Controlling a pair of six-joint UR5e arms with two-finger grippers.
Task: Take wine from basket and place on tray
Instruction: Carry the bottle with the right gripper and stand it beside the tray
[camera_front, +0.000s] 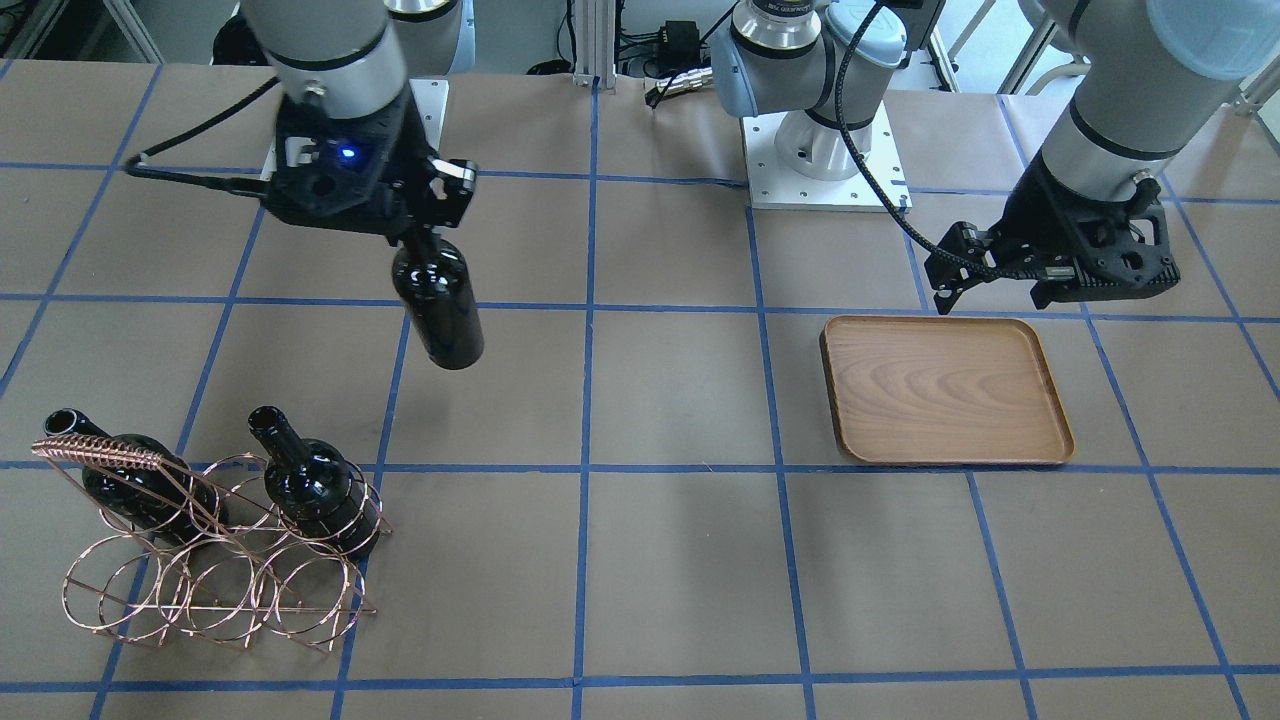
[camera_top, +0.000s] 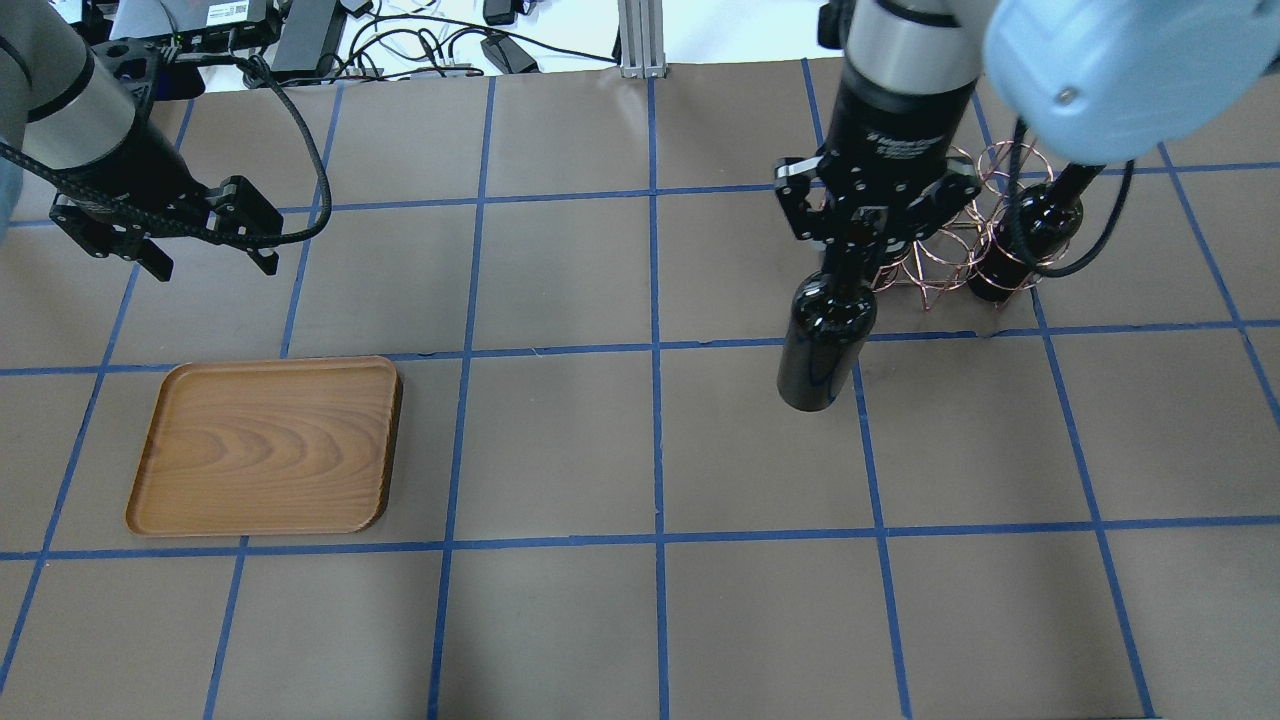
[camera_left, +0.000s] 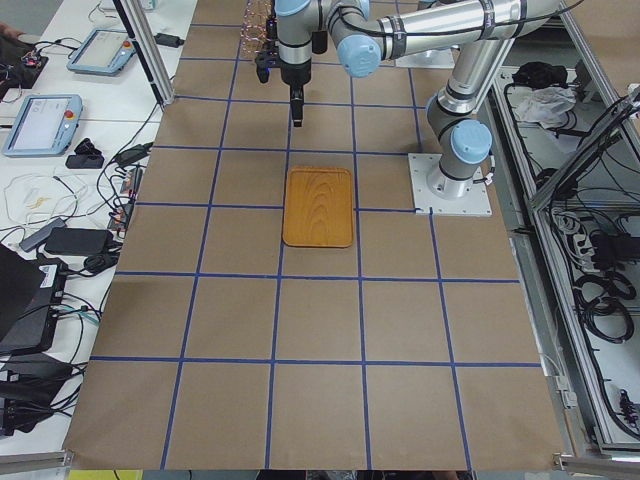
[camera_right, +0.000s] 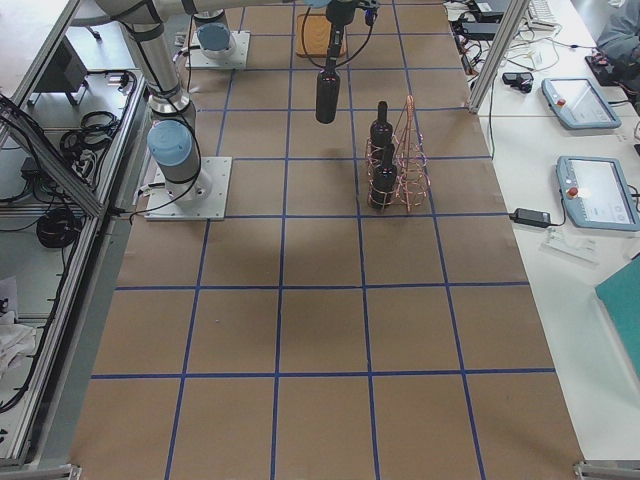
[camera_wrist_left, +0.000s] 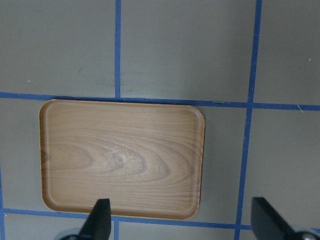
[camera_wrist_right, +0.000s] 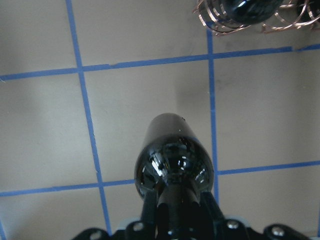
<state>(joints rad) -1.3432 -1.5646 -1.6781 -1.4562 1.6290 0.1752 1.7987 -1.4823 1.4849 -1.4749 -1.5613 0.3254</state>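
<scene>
As the right gripper (camera_front: 425, 236) pinches only the neck of the wine (camera_front: 440, 310), aloft well apart from the tray (camera_front: 945, 390), sway in transit may slip it free; the left gripper (camera_top: 215, 262) stands open.

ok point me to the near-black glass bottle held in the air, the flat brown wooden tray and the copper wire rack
near-black glass bottle (camera_front: 440, 310): front-facing view, mid body
flat brown wooden tray (camera_top: 265, 445): overhead view, bare centre
copper wire rack (camera_front: 95, 453): front-facing view, coiled handle bar
</scene>
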